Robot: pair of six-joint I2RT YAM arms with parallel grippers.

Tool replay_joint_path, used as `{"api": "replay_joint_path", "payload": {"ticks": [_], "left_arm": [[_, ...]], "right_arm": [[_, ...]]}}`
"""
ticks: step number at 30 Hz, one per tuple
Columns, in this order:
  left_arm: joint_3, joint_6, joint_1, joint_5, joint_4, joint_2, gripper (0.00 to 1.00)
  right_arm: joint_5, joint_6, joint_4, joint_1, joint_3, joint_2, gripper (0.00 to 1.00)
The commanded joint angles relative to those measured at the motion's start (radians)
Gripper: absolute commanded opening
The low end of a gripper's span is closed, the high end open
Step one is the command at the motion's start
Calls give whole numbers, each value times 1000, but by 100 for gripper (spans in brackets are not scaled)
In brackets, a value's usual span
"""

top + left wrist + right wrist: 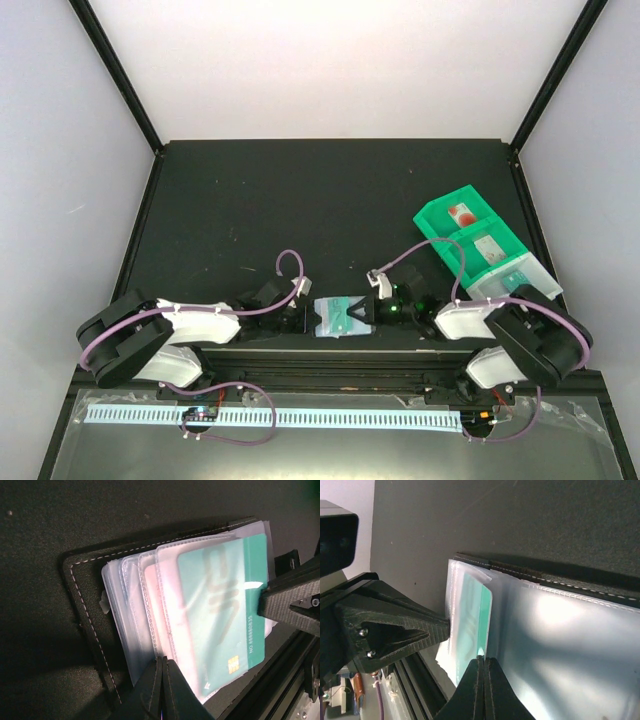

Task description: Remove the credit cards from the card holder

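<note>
At the lower centre of the top view, the left gripper [307, 319] is seen pressed together on the clear sleeves of the opened card holder [335, 318]. A teal credit card [225, 620] is pinched at its edge by the right gripper [366, 315]. A green tray [432, 218] is set at middle right.
</note>
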Motion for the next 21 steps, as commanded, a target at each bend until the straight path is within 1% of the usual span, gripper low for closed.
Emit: {"api": "replay_joint_path", "payload": {"ticks": [1,5,11,14,19,21], "left_arm": [[-48,-21,0,-82,-121,43,2],[-58,-38,0,-98,-108,39,2],[-54,-40,0,-96,-104,46,1],[-56,-40,0,-91,-103,39,2],[-52,-40,0,-97,-107,7,6],[-50,-43,0,-99,-112,-5,9]], "right_arm": [[97,-45,-95,-6,-7,-79,1],[128,-65,-146,-22,-17,-135,1],[101,-64,-193,-109,-53,-220,1],[94,-60,-211,-128,-63,-273,1],[102,-60,-291,-129,-42,-363,1],[111,-62,-324,-128,-32,-398,1]]}}
